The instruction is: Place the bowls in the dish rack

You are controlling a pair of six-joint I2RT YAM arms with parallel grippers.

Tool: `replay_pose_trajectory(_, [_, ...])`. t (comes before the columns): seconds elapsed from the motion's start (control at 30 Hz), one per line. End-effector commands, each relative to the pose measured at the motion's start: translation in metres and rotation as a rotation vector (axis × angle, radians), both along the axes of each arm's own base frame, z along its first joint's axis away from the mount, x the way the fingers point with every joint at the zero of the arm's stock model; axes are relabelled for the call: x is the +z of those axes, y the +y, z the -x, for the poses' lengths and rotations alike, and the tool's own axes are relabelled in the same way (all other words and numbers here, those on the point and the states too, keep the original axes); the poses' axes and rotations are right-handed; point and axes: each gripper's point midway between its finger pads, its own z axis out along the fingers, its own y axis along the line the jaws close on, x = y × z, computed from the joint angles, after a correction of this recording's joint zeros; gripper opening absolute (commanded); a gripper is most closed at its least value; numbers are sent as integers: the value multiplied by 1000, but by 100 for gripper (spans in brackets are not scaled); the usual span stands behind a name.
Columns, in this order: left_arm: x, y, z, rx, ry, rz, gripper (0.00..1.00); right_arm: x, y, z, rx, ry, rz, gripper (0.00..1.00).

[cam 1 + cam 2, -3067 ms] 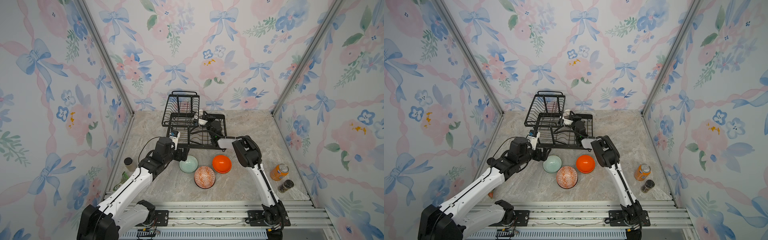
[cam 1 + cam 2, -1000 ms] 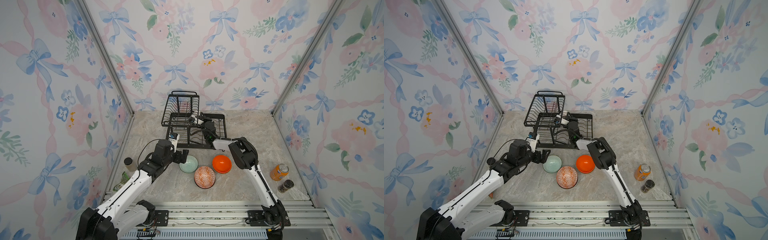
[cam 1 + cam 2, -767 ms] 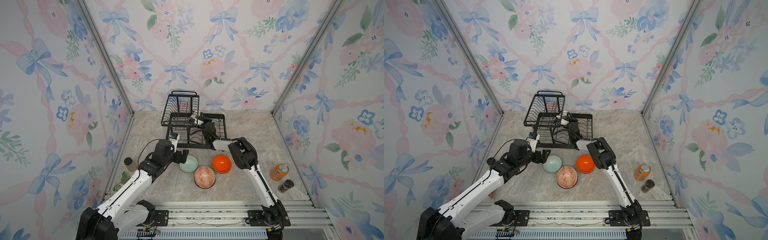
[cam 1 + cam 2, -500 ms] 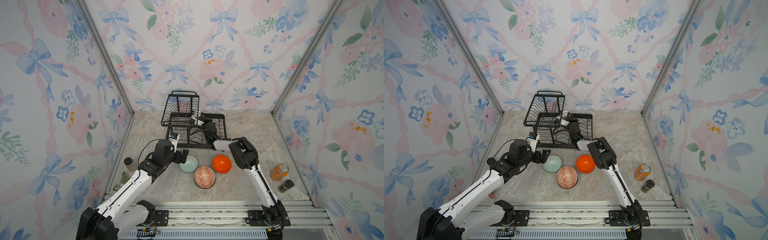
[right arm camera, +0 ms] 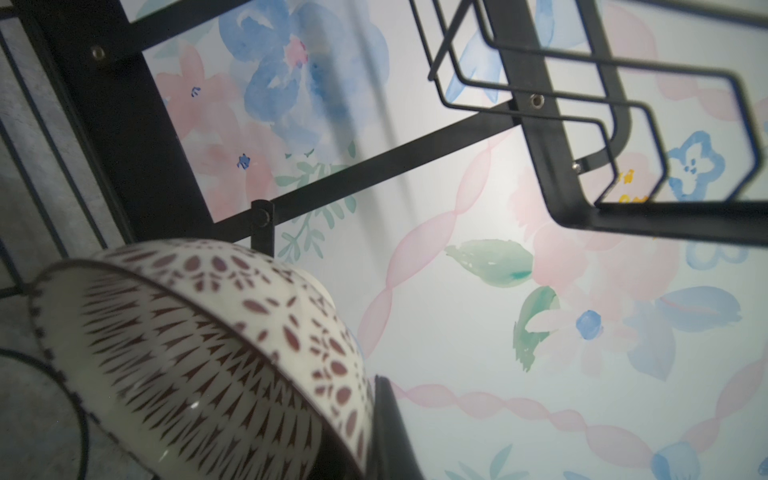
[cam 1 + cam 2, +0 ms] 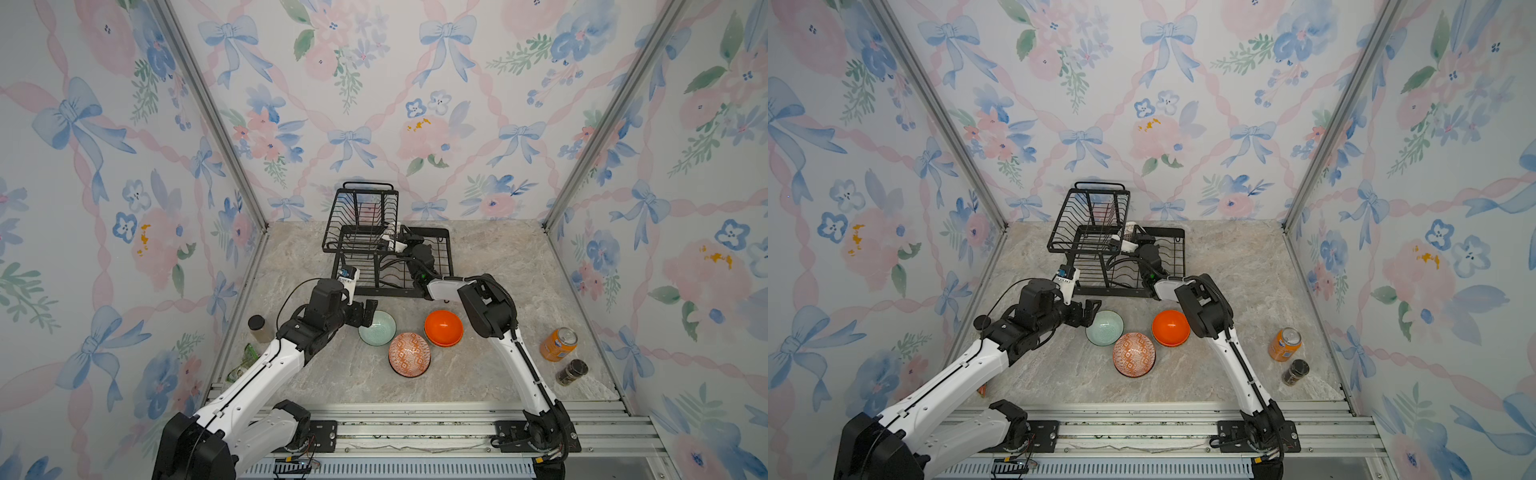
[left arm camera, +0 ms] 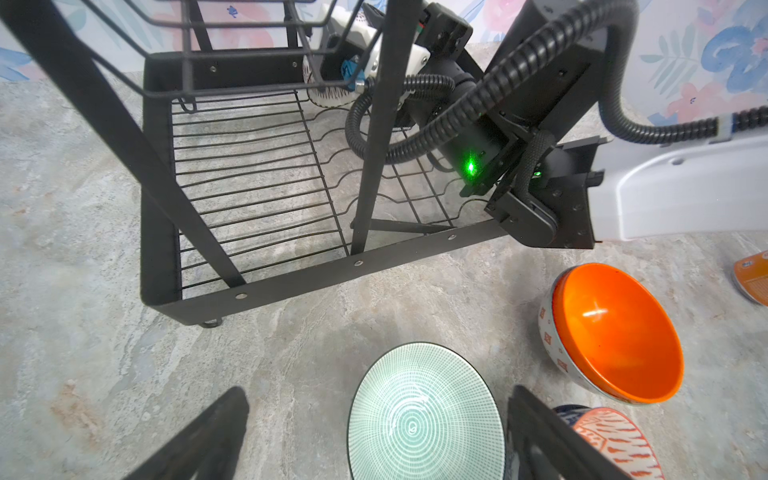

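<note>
Tabletop (image 6: 519,262): left jaws spread near mint bowl (image 6: 379,330), right jaws pinching white patterned bowl (image 5: 187,353).

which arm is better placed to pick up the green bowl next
Left. The left fingers are open with the green bowl just beyond them. The right fingers are shut on the white patterned bowl inside the rack, so that arm is busy.

Black dish rack (image 7: 357,266), mint ringed bowl (image 7: 424,415), orange bowl (image 6: 443,326), orange-white patterned bowl (image 6: 409,354), white bowl (image 5: 187,353) with possibly maroon petals.
</note>
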Motion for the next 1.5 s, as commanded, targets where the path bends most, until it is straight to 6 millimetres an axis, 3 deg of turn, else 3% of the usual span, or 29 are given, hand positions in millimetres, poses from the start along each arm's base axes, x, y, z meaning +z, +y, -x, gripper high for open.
replay_pose_trajectory(0.0, [-1, 3, -3, 2, -9, -22, 98, -111, 7, 11, 61, 191, 179, 0])
replay_pose_trajectory(0.37, [0, 4, -1, 5, -15, -20, 98, -138, 19, 20, 165, 270, 296, 0])
replay_pose_trajectory(0.53, [-1, 5, -1, 6, -14, -22, 98, -128, 16, 18, 163, 294, 234, 0])
replay_pose_trajectory(0.93, [-3, 5, -2, 8, -10, -23, 98, -38, 4, 8, 73, 147, -48, 0])
replay_pose_trajectory(1.17, [-1, 4, -1, 6, -15, -15, 98, -13, -4, 12, 20, 78, -99, 0])
replay_pose_trajectory(1.47, [2, 3, 0, 2, -24, -7, 98, 7, 2, 23, 41, 26, -133, 0])
